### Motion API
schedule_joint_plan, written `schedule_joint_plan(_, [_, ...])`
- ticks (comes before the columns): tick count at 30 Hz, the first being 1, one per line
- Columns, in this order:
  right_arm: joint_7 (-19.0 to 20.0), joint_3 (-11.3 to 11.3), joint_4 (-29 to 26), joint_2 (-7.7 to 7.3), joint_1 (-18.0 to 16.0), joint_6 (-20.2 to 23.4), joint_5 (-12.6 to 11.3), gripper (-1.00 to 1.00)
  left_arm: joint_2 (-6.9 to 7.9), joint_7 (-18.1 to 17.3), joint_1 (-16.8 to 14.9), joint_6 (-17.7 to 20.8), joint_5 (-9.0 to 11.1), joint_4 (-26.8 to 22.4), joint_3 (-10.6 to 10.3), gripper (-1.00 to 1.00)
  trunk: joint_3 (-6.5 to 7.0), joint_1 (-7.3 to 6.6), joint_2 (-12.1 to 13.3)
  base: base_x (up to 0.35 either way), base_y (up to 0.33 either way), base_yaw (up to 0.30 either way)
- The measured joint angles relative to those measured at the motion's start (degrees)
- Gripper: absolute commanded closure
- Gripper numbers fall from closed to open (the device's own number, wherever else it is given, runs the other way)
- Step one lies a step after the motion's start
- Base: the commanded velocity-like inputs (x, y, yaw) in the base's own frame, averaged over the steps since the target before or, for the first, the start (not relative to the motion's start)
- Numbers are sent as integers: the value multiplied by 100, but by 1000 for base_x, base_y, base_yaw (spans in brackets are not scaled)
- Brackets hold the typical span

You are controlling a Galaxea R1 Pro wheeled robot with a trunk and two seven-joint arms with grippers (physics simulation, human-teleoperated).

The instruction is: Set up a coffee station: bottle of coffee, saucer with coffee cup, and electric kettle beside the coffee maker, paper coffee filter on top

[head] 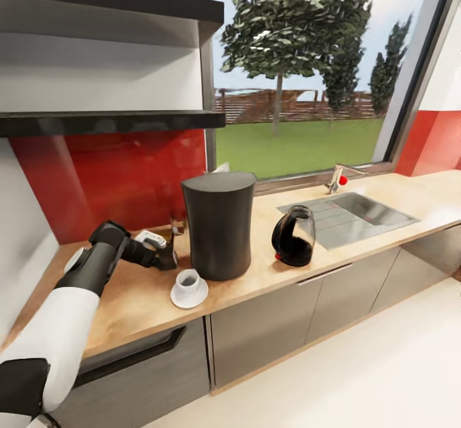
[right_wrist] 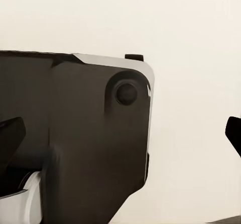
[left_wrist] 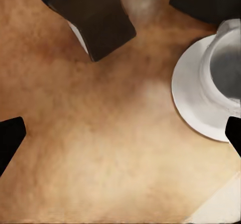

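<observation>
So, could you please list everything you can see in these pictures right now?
kitchen countertop: one, tan, under the window
kitchen shelf: two slabs, dark grey, on the wall at the left
coffee maker: one, dark grey, on the countertop
electric kettle: one, clear glass and black, between coffee maker and sink
saucer: one, white, in front of the coffee maker
coffee cup: one, white, on the saucer
sink: one, steel, set in the countertop
tap: one, metal, behind the sink
left hand: open, over the countertop beside the saucer
right hand: open, off the countertop
</observation>
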Motion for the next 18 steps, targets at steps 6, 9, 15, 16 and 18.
schedule_joint_plan(6, [0, 1, -8, 15, 0, -10, 0, -100, -22, -25, 211, -241, 280, -263, 358, -100, -1, -2, -3, -268, 125, 141])
schedule_joint_plan(9, [0, -1, -7, 17, -1, -12, 0, -100, -28, -16, 439, -1061, 893, -286, 586, -100, -1, -2, -1, -71, 17, 44])
schedule_joint_plan(15, [0, 0, -8, 18, -1, -12, 0, -100, -68, -44, 1299, -2487, 1830, -299, 711, -100, -1, -3, 0, -12, 3, 7])
schedule_joint_plan(16, [0, 0, -13, 18, 0, -13, 0, -100, -72, -76, 1526, -2992, 1931, -297, 722, -100, -2, -4, -1, 0, 0, 0])
schedule_joint_plan(18, [0, 0, -15, 18, -1, -16, 0, -100, -74, -211, 1658, -3241, 2076, -295, 736, -100, -1, -3, 0, 0, 0, 0])
